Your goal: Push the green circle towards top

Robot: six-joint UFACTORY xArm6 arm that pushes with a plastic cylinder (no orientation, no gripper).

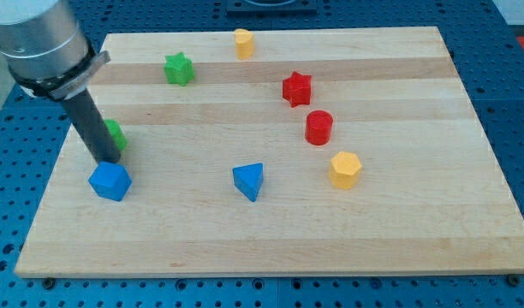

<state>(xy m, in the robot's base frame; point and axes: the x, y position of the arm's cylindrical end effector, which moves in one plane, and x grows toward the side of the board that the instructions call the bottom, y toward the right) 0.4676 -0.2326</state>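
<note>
The green circle (116, 133) sits near the board's left edge, mostly hidden behind my dark rod. My tip (107, 160) rests on the board just below the green circle, touching or almost touching it. A blue cube-like block (110, 181) lies directly below the tip, close to it.
On the wooden board (399, 239) also lie a green star (179, 68), a yellow block (243, 42) at the top, a red star (296, 88), a red cylinder (318, 127), a yellow hexagon (345, 169) and a blue triangle block (249, 181).
</note>
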